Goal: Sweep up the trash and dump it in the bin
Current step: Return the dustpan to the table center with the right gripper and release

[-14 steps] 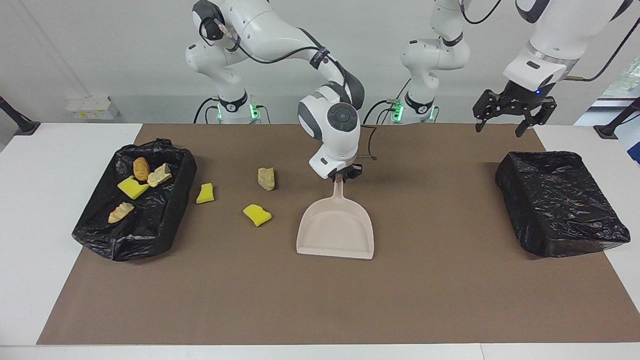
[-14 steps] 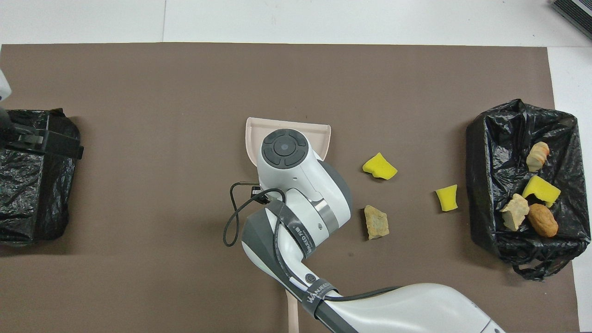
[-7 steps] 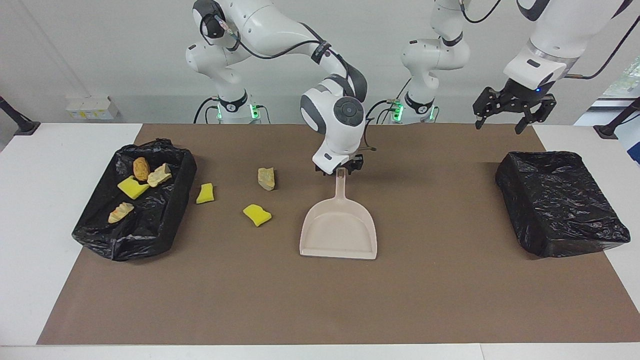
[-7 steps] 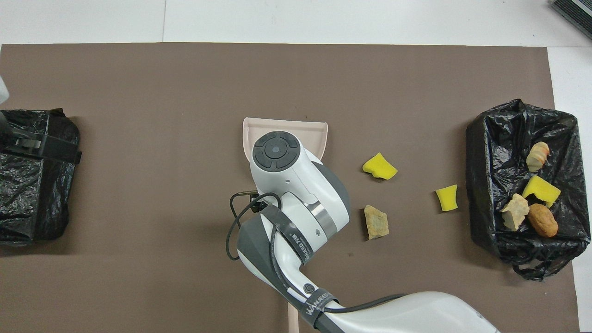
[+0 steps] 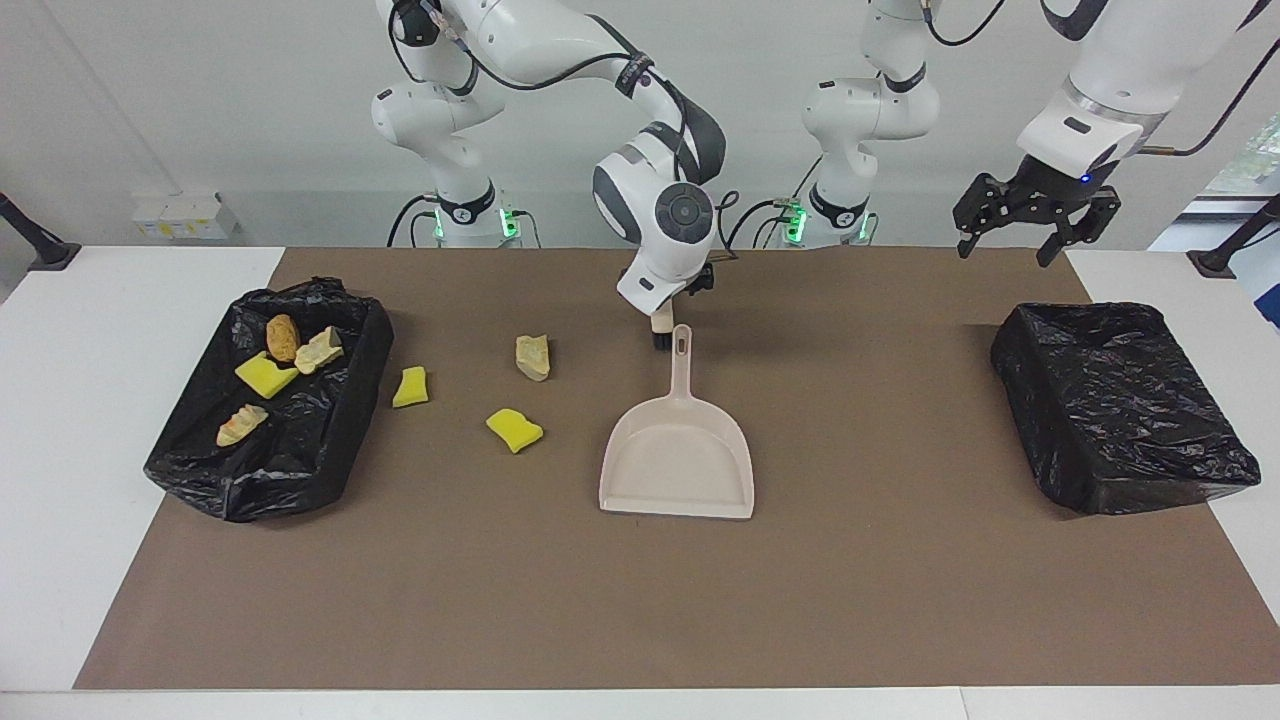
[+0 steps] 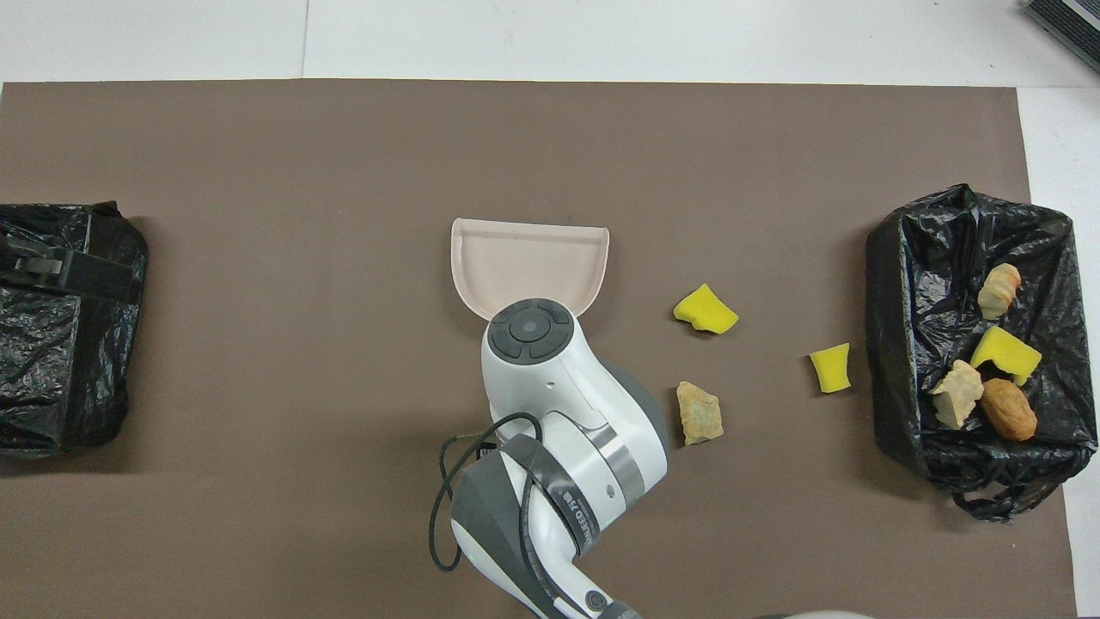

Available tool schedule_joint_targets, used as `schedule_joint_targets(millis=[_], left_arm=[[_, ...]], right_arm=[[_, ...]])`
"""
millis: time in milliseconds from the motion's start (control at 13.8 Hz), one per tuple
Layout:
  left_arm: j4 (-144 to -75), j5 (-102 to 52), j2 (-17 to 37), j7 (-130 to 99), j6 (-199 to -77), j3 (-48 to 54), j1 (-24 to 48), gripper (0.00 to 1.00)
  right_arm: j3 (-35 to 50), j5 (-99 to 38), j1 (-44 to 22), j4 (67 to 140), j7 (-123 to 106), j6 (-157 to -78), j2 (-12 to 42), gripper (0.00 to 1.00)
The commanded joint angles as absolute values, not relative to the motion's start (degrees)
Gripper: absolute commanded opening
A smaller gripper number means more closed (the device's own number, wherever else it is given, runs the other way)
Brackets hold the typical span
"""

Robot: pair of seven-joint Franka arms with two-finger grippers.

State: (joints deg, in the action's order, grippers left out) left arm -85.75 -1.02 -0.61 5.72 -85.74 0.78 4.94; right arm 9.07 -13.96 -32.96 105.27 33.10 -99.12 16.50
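Observation:
A beige dustpan (image 5: 678, 455) (image 6: 528, 258) lies flat on the brown mat, handle toward the robots, with nothing holding it. My right gripper (image 5: 665, 335) hangs open just above the tip of the handle, not touching it; the wrist hides it in the overhead view. Three pieces of trash lie on the mat between dustpan and filled bin: a yellow chunk (image 5: 514, 429) (image 6: 705, 309), a tan lump (image 5: 532, 357) (image 6: 699, 413) and another yellow chunk (image 5: 411, 387) (image 6: 830, 368). My left gripper (image 5: 1005, 250) waits open, raised over the other bin.
The black-bagged bin (image 5: 330, 440) (image 6: 889, 344) at the right arm's end holds several scraps, yellow and tan. A second black-bagged bin (image 5: 1120, 410) (image 6: 51, 370) stands at the left arm's end. The brown mat (image 5: 640, 600) covers most of the white table.
My right gripper has opened, let go of the dustpan's handle, and risen back toward the robots. The dustpan now lies flat. The left gripper has barely moved.

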Motion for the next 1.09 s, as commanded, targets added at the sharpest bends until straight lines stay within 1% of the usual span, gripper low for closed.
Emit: schedule_joint_targets(millis=[0, 145, 291, 436, 508, 654, 726, 799, 872, 1017], left_arm=[[-85.87, -0.09, -1.23, 6.24, -84.90, 1.41, 4.13, 1.00], [-85.87, -0.09, -1.23, 6.24, -85.08, 1.41, 4.04, 1.00], [-85.87, -0.09, -1.23, 6.24, -84.99, 1.41, 4.04, 1.00], [-85.87, -0.09, -1.23, 6.24, -84.99, 1.41, 4.04, 1.00], [-85.87, -0.09, -1.23, 6.24, -84.99, 1.41, 4.04, 1.00], [-85.87, -0.09, -1.23, 6.24, -84.82, 1.41, 4.04, 1.00], [-85.87, -0.09, -1.23, 6.15, -84.81, 1.41, 4.04, 1.00], [-85.87, -0.09, -1.23, 6.07, -84.81, 1.41, 4.04, 1.00], [-85.96, -0.09, -1.23, 5.98, -85.08, 1.49, 4.30, 1.00], [-86.74, -0.18, -1.41, 5.89, -86.04, 1.76, 5.01, 1.00]], right_arm=[[9.40, -18.44, -34.54, 118.26, 32.78, -104.74, 8.63, 1.00], [9.40, -22.39, -37.34, 124.69, 36.71, -110.37, 5.29, 1.00], [9.40, -23.29, -38.93, 128.13, 39.20, -111.36, 3.00, 1.00], [9.40, -23.47, -39.72, 129.55, 39.29, -111.53, 2.03, 1.00], [9.40, -23.47, -40.42, 129.55, 39.37, -111.27, 1.85, 0.94], [9.40, -23.55, -41.13, 129.55, 39.72, -111.62, 1.85, 0.60], [9.40, -23.64, -41.05, 129.55, 39.90, -111.71, 1.85, 0.50], [9.40, -23.64, -41.13, 129.55, 39.90, -111.97, 1.85, 0.42], [9.40, -23.64, -41.13, 129.64, 39.90, -112.23, 1.85, 0.40], [9.40, -23.64, -41.13, 129.73, 39.90, -112.24, 1.76, 0.39]])
